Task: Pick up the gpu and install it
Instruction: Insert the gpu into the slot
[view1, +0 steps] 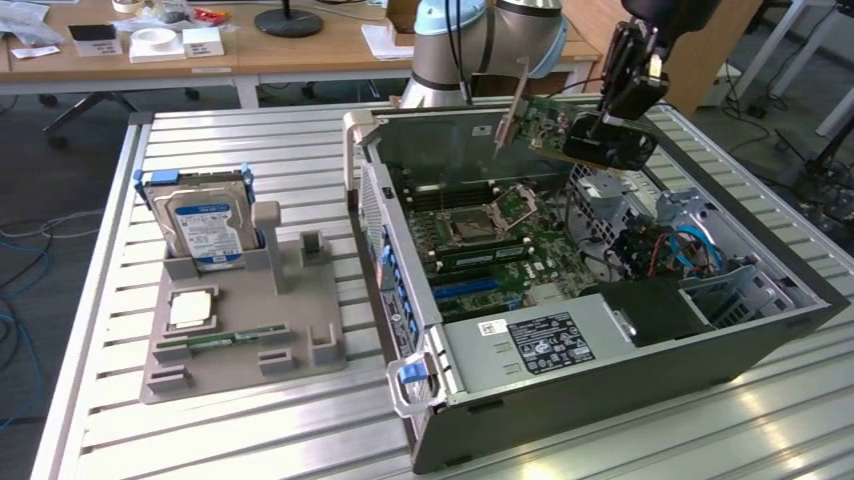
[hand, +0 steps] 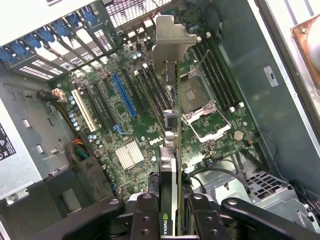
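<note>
Slatted metal table (view1: 240, 440) bears one open case (view1: 641, 385), over which one hand (view1: 603, 138) clamps one gpu (view1: 547, 120)

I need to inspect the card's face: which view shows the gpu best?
The exterior view: the gpu shows its broad face, held in the gripper above the open case. The wrist view shows it edge-on, over the motherboard.

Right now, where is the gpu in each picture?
Exterior view: the gpu hangs tilted in the pincer, above the open case.
Wrist view: the gpu is seen edge-on, running out from the pincer over the motherboard.
Shared landmark: the CPU socket, close to the card.
</note>
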